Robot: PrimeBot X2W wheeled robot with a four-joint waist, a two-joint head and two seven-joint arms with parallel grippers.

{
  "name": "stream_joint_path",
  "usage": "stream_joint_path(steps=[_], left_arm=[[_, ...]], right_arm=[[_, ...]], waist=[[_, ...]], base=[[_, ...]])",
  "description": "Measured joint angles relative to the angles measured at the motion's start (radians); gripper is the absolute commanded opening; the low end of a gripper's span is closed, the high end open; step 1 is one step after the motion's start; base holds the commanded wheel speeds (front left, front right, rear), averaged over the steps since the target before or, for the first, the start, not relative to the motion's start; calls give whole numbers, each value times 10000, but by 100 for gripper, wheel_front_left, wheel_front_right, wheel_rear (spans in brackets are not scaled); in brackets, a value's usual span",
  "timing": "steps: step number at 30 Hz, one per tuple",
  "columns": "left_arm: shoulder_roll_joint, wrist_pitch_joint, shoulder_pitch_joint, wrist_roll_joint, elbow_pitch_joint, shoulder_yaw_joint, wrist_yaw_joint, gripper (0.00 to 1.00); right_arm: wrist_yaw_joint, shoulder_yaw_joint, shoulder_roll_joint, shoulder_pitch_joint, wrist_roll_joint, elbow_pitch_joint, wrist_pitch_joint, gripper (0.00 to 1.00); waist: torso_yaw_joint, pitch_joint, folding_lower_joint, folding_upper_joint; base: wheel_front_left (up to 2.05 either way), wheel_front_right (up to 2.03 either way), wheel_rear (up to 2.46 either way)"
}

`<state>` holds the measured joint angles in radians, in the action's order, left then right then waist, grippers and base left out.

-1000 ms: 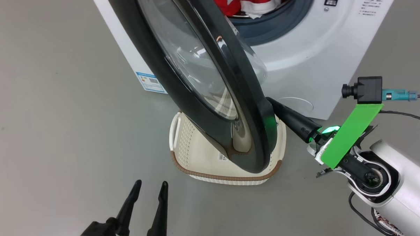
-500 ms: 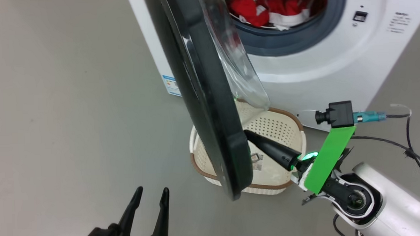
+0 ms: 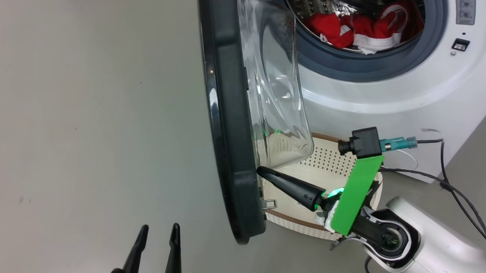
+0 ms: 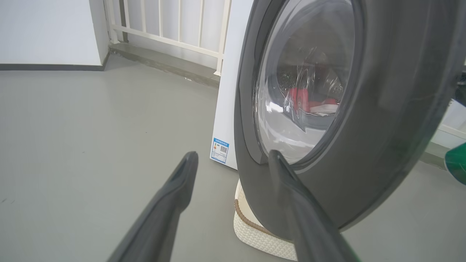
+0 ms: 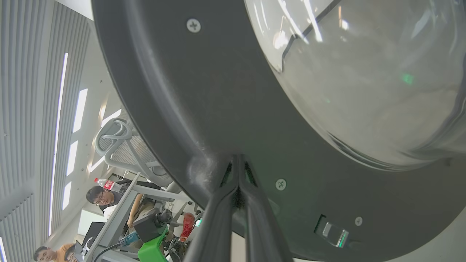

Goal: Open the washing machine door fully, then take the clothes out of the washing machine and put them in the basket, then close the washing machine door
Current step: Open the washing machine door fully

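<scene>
Washing machine door (image 3: pixel 226 113) stands swung out, edge-on in the head view. Right gripper (image 3: pixel 261 171): fingers pressed together with nothing between them, tips touching the inner face of the door's black rim near its lower edge. Left gripper (image 3: pixel 159 232): fingers spread wide, empty, low on the outer side of the door and apart from it. Red clothes (image 3: pixel 360 27) lie inside the washing machine (image 3: pixel 387 103). Basket (image 3: pixel 328 161) sits on the floor (image 3: pixel 84 117) just before the machine, below the door
</scene>
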<state>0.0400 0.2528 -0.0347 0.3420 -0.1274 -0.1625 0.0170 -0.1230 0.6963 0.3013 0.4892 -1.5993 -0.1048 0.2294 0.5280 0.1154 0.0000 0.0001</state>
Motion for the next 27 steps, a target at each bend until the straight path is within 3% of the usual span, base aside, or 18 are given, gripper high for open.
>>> stream_joint_path(steps=[14,22,23,26,27], left_arm=[[-2,0,-83,73,337,125,-205,100],[-2,0,-85,71,261,119,-167,100],[-2,0,-85,69,221,119,-163,100],[-4,0,-83,56,100,117,-75,100],[-2,0,-82,54,52,121,-63,100]], right_arm=[[0,19,-512,371,113,-387,169,0],[0,111,-157,146,539,-479,-462,1],[0,113,-67,32,546,-525,-585,7],[0,173,244,-383,614,-662,-941,42],[0,186,330,-538,612,-694,-1072,47]], waist=[[109,98,0,-1],[33,-45,0,0],[19,-70,0,0],[-28,-153,0,0],[-45,-180,0,0]], base=[[0,0,0],[0,0,0],[0,0,0],[0,0,0],[0,0,0]])
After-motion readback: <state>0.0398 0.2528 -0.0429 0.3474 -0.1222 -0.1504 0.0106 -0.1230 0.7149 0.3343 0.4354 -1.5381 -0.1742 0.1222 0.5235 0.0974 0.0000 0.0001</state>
